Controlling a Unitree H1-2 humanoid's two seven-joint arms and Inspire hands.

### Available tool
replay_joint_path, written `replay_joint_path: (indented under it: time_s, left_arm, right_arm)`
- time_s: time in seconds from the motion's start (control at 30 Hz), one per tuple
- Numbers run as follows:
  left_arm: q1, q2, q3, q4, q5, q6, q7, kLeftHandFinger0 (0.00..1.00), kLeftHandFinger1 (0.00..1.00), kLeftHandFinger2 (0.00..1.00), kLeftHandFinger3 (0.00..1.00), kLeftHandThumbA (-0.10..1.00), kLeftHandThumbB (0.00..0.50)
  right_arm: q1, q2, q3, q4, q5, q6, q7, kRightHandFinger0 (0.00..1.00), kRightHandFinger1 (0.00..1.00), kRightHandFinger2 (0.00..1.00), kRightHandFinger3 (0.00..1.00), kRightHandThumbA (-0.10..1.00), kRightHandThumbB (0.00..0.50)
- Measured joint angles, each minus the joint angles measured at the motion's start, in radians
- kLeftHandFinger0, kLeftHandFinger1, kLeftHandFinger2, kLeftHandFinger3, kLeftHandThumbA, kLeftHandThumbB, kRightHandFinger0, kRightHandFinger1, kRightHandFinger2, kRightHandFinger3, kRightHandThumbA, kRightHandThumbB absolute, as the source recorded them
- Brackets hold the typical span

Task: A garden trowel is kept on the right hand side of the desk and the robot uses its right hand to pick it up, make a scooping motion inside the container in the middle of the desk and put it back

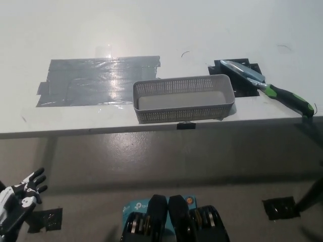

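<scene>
White desk surface [151, 30] carrying 2 items. Near the front edge, at centre, stands a grey perforated plastic rectangular container [183, 99], upright and holding nothing visible. To its right lies a garden trowel with a silver metal blade and a green-and-black handle [267, 86]; its blade rests on a black tape marking [237, 75] just behind the container's right end, and its handle points toward the desk's right front corner. A large patch of grey tape [98, 80] covers the desk to the container's left. The white left hand [20, 196] is held in front of the desk at lower left, fingers spread, holding nothing. The black right hand is out of view.
</scene>
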Motion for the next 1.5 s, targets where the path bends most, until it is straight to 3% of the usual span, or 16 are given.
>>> replay_joint_path:
  time_s: [0.37, 0.53, 0.77, 0.9, 1.07, 1.3, 1.5]
  left_arm:
    - [-0.004, 0.000, -0.002, 0.000, -0.001, 0.015, -0.006, 1.00, 1.00, 1.00, 1.00, 0.32, 0.052]
    - [-0.010, 0.001, -0.005, -0.018, -0.014, 0.020, -0.021, 1.00, 1.00, 1.00, 1.00, 0.34, 0.059]
    - [-0.004, 0.001, -0.010, -0.020, -0.015, 0.023, -0.021, 1.00, 1.00, 1.00, 1.00, 0.36, 0.043]
    - [-0.004, 0.002, -0.013, -0.021, -0.016, 0.023, -0.028, 1.00, 1.00, 1.00, 1.00, 0.36, 0.034]
    - [-0.007, 0.005, -0.017, -0.021, -0.016, 0.024, -0.036, 1.00, 1.00, 1.00, 1.00, 0.39, 0.080]
    - [-0.008, 0.006, -0.026, -0.025, -0.016, 0.024, -0.044, 1.00, 1.00, 1.00, 1.00, 0.38, 0.061]
    - [-0.008, 0.015, -0.038, -0.025, -0.014, 0.022, -0.053, 1.00, 1.00, 1.00, 1.00, 0.40, 0.073]
  right_arm:
    - [-0.493, -0.019, 0.179, 0.096, -0.141, 0.115, 0.064, 1.00, 1.00, 1.00, 1.00, 1.00, 0.500]
    - [-0.650, 0.010, 0.263, 0.305, -0.170, 0.130, 0.091, 1.00, 1.00, 1.00, 1.00, 1.00, 0.460]
    - [-0.673, 0.046, 0.338, 0.588, -0.182, 0.124, 0.110, 1.00, 1.00, 1.00, 1.00, 1.00, 0.477]
    - [-0.675, 0.060, 0.362, 0.720, -0.189, 0.119, 0.111, 1.00, 1.00, 1.00, 1.00, 1.00, 0.453]
    - [-0.688, 0.064, 0.377, 0.856, -0.197, 0.108, 0.111, 1.00, 1.00, 1.00, 1.00, 1.00, 0.468]
    - [-0.719, 0.060, 0.386, 0.991, -0.213, 0.088, 0.110, 1.00, 1.00, 1.00, 1.00, 1.00, 0.426]
    - [-0.727, 0.053, 0.386, 1.059, -0.213, 0.071, 0.109, 1.00, 1.00, 1.00, 1.00, 1.00, 0.422]
